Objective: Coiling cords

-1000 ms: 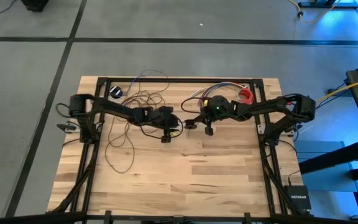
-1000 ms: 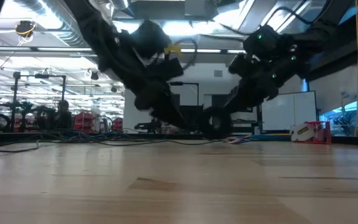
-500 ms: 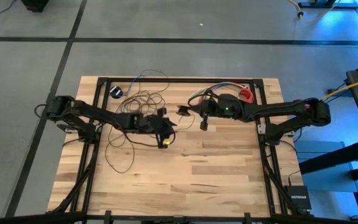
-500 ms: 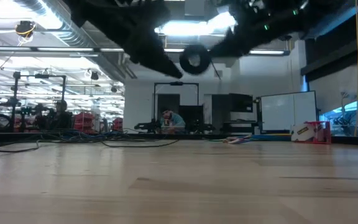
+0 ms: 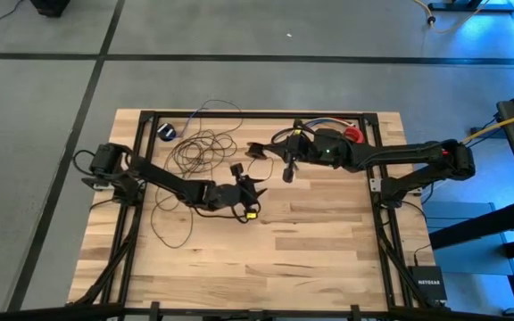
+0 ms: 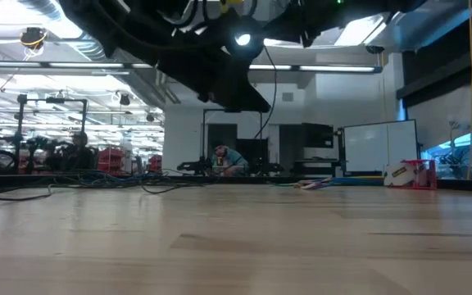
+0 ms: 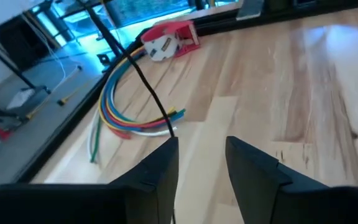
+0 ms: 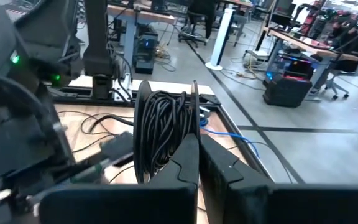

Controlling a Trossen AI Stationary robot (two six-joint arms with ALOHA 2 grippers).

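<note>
Wooden table; right claw clamped on coiled cords.

We see two dark, near-black jointed arms, slim links with bulkier rounded joint housings. The left arm has a small yellow mark near its wrist end; the right arm has a green indicator light on the wrist housing, and thin black cabling along it. The left gripper's fingers are matte black, angular, flat-faced wedges. The right gripper's fingers are black too, tapering to narrow tips.
</note>
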